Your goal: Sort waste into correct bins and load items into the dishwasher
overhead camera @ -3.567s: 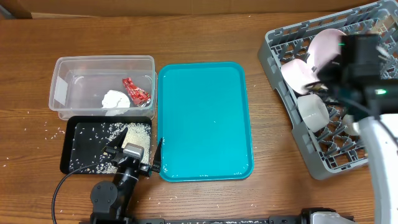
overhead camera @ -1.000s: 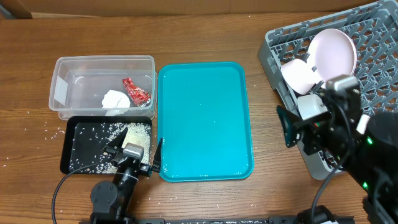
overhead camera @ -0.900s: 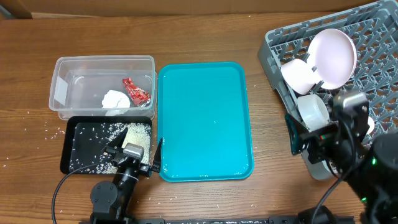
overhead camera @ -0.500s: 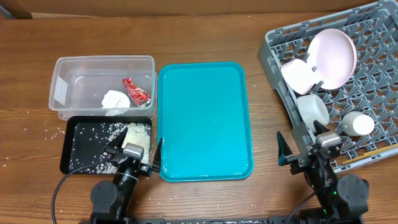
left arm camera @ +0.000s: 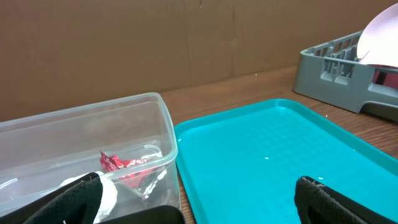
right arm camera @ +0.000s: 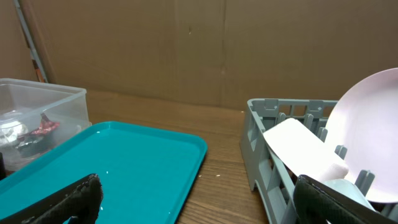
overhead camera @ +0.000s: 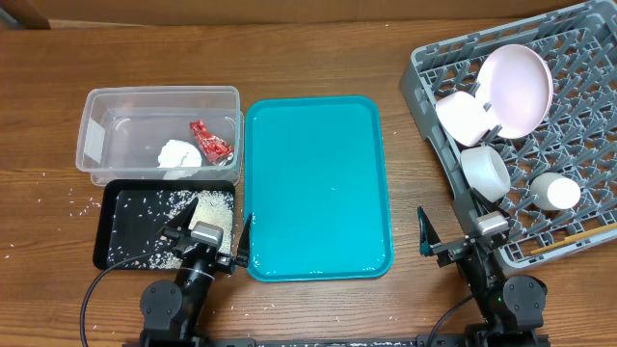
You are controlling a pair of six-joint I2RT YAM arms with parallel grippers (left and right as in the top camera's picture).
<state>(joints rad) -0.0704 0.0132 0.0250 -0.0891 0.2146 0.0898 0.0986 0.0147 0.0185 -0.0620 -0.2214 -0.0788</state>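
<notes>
Both jaws gape empty; teal tray [overhead camera: 318, 183] lies between clear tub [overhead camera: 159, 93] and rack [overhead camera: 421, 82].

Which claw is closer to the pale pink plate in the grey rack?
Right. The right gripper sits beside the rack, below the plate. The left gripper is far across the teal tray, by the black tray.

No text, brand, number or sign can be read in any of the views. A pale label patch [overhead camera: 93, 144] is seen on the end wall of the clear plastic tub [overhead camera: 159, 92], but no writing can be made out on it. Any print on the crumpled red wrapper [overhead camera: 210, 141] is too small to be read.
</notes>
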